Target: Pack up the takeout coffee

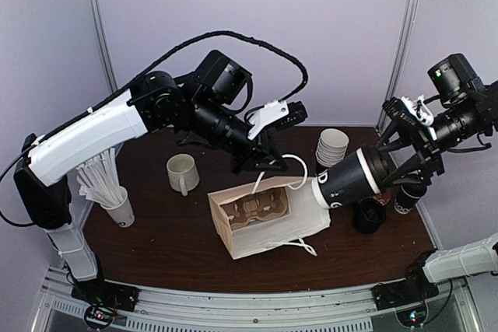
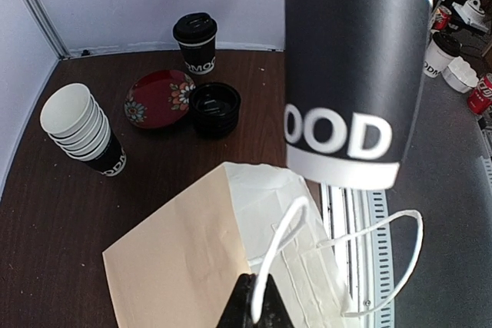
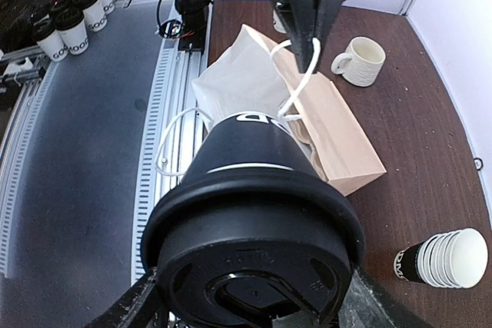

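Note:
My right gripper (image 1: 389, 169) (image 3: 250, 305) is shut on one takeout coffee (image 1: 350, 180) (image 2: 354, 74) (image 3: 250, 190), a black lidded cup. It is held tilted in the air, base pointing at the mouth of the paper bag (image 1: 264, 219) (image 2: 192, 259) (image 3: 338, 128). The bag lies on its side with a cardboard cup carrier (image 1: 253, 209) inside. My left gripper (image 1: 268, 162) (image 2: 260, 305) (image 3: 311, 28) is shut on the bag's white handle (image 2: 280, 243) and holds it up. A second lidded takeout coffee (image 1: 408, 196) (image 2: 194, 42) stands on the table at the right.
A stack of black lids (image 1: 368, 215) (image 2: 214, 107) and a red plate (image 2: 157, 96) sit beside the standing cup. A stack of empty paper cups (image 1: 332, 145) (image 3: 442, 260) is behind the bag. A white mug (image 1: 183, 172) and a cup of white sticks (image 1: 117, 204) stand at the left.

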Robot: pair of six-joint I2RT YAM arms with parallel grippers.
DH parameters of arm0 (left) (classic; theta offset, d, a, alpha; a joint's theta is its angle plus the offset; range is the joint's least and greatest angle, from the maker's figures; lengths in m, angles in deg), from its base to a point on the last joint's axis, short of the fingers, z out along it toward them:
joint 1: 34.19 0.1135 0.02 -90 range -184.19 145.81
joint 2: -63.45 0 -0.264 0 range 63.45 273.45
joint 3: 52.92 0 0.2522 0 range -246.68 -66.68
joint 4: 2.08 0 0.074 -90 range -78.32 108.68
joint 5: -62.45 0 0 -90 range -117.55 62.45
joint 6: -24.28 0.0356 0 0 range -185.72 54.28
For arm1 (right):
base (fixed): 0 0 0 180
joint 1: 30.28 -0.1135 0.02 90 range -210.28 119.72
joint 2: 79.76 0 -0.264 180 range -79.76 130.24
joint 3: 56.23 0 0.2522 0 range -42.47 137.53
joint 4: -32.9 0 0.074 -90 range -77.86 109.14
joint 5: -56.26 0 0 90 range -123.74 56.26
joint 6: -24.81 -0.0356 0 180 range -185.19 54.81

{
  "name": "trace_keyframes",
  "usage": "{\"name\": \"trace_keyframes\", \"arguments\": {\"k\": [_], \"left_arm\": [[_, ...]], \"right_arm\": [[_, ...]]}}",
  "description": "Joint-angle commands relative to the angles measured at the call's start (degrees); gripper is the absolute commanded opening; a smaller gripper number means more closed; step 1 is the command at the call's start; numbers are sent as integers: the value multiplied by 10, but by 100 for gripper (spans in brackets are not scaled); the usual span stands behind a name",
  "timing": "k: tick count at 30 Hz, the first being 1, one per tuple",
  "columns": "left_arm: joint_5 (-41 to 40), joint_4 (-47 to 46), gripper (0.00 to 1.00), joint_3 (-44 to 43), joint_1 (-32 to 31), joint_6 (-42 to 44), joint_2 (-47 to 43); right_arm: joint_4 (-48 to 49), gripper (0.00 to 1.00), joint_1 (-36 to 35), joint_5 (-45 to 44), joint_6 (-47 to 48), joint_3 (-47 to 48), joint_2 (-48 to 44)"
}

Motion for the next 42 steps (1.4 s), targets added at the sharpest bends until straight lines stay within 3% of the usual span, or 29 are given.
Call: {"name": "trace_keyframes", "arguments": {"k": [1, 8, 19, 26, 34, 42], "left_arm": [[-17, 9, 0, -17, 1, -12, -5], [-27, 10, 0, -9, 1, -22, -23], [-13, 17, 0, -22, 1, -40, -26], [-23, 17, 0, -20, 2, -40, -34], [-1, 30, 0, -51, 1, -70, -27], [10, 43, 0, -55, 1, -111, -20]], "right_arm": [[55, 66, -103, -99, -29, 5, 15], [122, 64, -271, -285, -52, -27, 56], [169, 63, -435, -517, -39, -20, 140], [188, 63, -525, -604, -16, -68, 169], [196, 62, -595, -653, -5, -87, 190], [254, 63, -602, -776, 34, -130, 181]]}}
